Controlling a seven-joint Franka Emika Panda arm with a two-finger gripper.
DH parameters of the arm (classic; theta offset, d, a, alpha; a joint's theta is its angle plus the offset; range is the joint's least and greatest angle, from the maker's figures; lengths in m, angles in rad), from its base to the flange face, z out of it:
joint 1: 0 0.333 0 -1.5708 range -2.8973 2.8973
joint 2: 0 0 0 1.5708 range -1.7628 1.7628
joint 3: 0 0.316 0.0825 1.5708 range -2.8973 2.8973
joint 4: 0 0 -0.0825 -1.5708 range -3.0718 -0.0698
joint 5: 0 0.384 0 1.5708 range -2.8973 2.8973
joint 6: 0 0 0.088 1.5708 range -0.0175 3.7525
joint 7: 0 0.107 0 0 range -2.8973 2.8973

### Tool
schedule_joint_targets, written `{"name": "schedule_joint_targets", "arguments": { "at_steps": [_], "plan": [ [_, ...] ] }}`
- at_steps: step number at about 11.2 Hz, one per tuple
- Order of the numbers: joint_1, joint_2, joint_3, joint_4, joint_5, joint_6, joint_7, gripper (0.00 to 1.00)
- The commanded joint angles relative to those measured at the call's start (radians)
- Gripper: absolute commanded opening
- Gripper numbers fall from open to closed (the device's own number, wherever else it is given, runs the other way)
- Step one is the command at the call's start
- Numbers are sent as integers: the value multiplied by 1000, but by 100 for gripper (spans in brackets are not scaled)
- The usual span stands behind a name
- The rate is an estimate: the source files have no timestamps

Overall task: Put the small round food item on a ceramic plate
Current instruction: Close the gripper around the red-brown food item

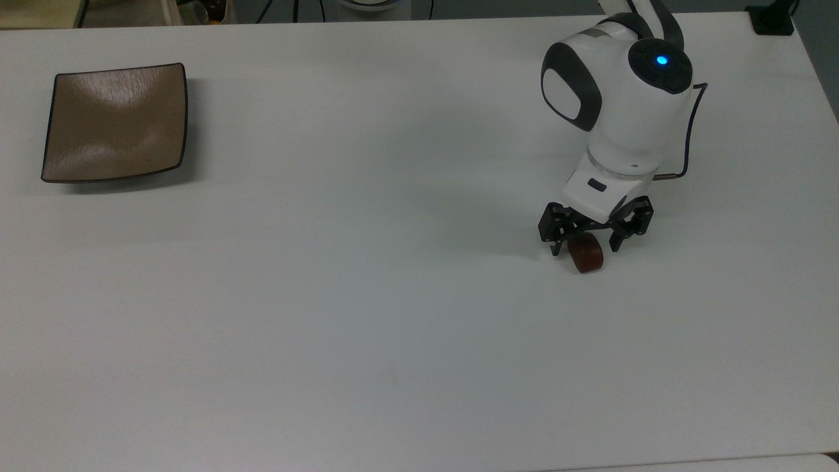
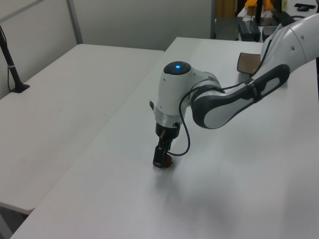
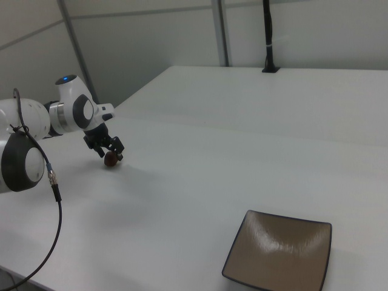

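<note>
The grasp is in hand: the gripper [image 1: 585,248] is spread wide astride the food [image 1: 586,255] on the worktop [image 1: 367,275]. Closing, then carriage to the far-off plate [image 1: 115,121], is called for.

We take this for a robotics lab or test room rather than a home or kitchen. The white robot arm [image 2: 219,97] with a glowing blue light works over a bare white table [image 1: 367,314], with a second white table [image 2: 65,104] just beside it in the left view. Plain pale partition walls [image 3: 151,42] with metal framing strips close off the space behind. A black pole [image 3: 267,36] stands clamped at the far table edge in the right view, and a loose black cable [image 3: 56,200] hangs from the arm. Past the far table edge in the left view we see cluttered equipment, too small to identify.
</note>
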Motion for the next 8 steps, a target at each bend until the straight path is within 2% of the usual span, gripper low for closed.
{"name": "schedule_joint_targets", "arguments": {
  "at_steps": [1, 2, 3, 5, 7, 8],
  "plan": [
    [8, 2, -4, -23, -21, 44, 19, 75],
    [8, 2, -4, -26, -21, 46, 19, 67],
    [8, 1, -4, -26, -21, 44, 19, 54],
    [8, 1, -5, -29, -21, 44, 17, 43],
    [9, -5, -5, -37, -21, 43, 17, 27],
    [9, -11, -4, -37, -21, 41, 17, 25]
  ]
}}
